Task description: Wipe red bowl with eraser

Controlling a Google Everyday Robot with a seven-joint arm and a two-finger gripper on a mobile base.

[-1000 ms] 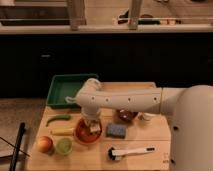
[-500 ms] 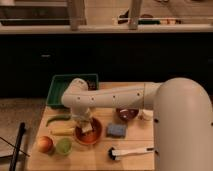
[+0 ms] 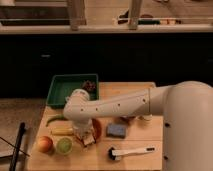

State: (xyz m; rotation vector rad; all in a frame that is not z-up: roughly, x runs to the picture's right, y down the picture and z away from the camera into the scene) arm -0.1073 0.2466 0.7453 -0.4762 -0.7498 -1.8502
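Note:
The red bowl (image 3: 96, 128) sits on the wooden table, left of centre. Only its right rim shows as an orange-red crescent, because my arm covers the rest. My gripper (image 3: 86, 136) hangs from the white wrist and is down in or right over the bowl. A small pale block, seemingly the eraser (image 3: 89, 140), shows at the gripper's tip by the bowl's front edge. I cannot see whether it touches the bowl.
A green tray (image 3: 65, 90) stands at the back left with a dark item (image 3: 90, 85) in it. A blue sponge (image 3: 116, 131) lies right of the bowl, and a white-handled brush (image 3: 131, 151) lies in front. An orange fruit (image 3: 45, 144), a green fruit (image 3: 64, 146), a yellow item (image 3: 61, 131) and a green pepper (image 3: 53, 120) lie to the left.
My arm has swung left and its wrist now stands over the left of the bowl. It hides more of the bowl, and the tray is more exposed.

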